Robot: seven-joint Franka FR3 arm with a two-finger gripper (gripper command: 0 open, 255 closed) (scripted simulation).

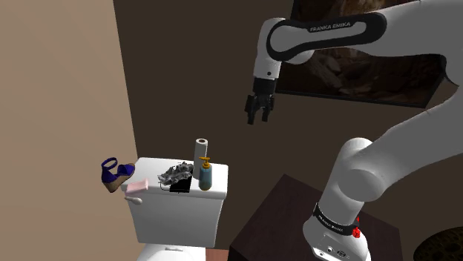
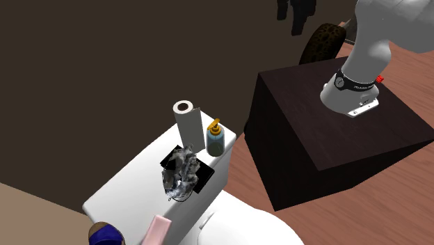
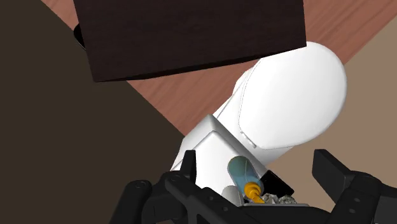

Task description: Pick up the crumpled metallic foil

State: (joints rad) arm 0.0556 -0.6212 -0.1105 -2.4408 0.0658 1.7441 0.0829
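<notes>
The crumpled grey foil (image 1: 175, 176) lies on a black square on the lid of a white toilet tank (image 1: 178, 215). In the second exterior view the foil (image 2: 181, 170) sits just in front of a white paper roll (image 2: 186, 122) and a blue soap bottle (image 2: 215, 138). My black gripper (image 1: 259, 111) hangs high above the tank, off to the shoulder view's right, open and holding nothing. In the wrist view the gripper (image 3: 254, 164) has its fingers wide apart, with a sliver of foil (image 3: 280, 199) and the bottle (image 3: 245, 175) far below.
A blue shoe (image 1: 115, 174) and a pink item (image 1: 136, 187) rest on the tank's left end. The paper roll (image 1: 201, 152) and bottle (image 1: 205, 176) stand right beside the foil. The dark stand (image 2: 334, 132) is close to the toilet, whose white seat lid (image 3: 289, 102) is down.
</notes>
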